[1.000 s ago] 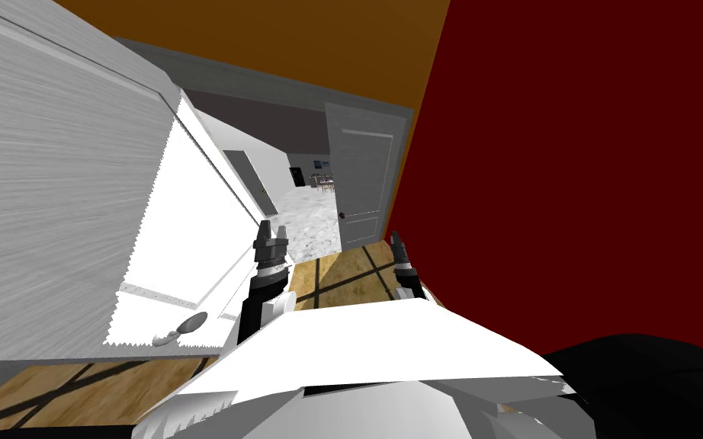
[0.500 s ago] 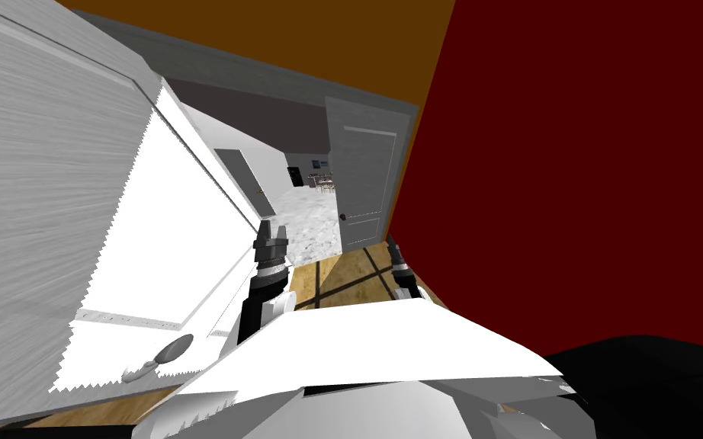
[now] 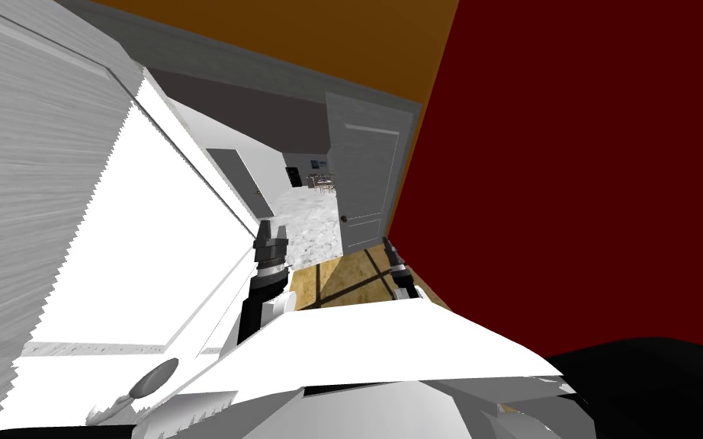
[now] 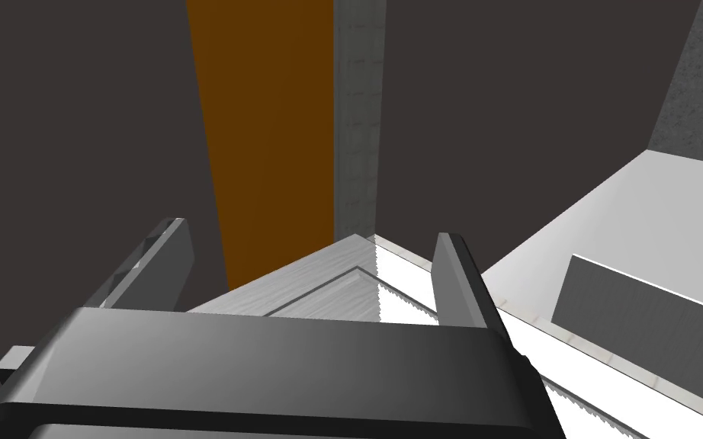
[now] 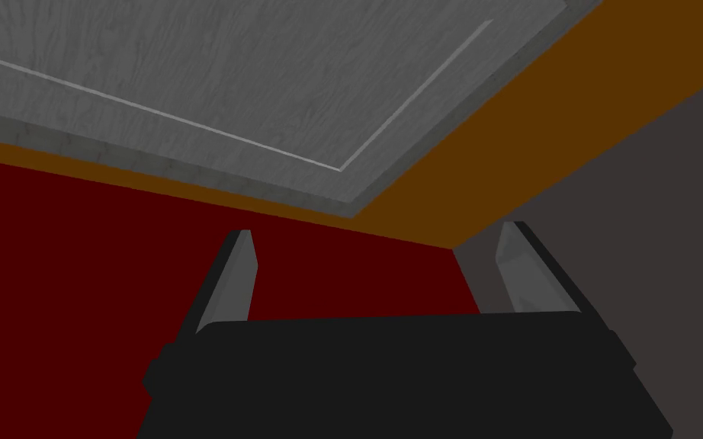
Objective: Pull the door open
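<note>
Door (image 3: 45,198), grey and white with panels, stands swung wide at our left side, and its lever handle (image 3: 152,379) sits low on it, close to our body. Our left gripper (image 3: 271,232) is just beside the door, apart from the handle. Its two fingers are spread and grip nothing; in the left wrist view a corner of the door shows beyond them. Our right gripper (image 3: 388,248) is farther from the door, near a dark red wall (image 3: 571,190), with fingers also spread and holding nothing. Past the door, the wooden floor (image 3: 342,278) reaches a second grey door (image 3: 365,183).
</note>
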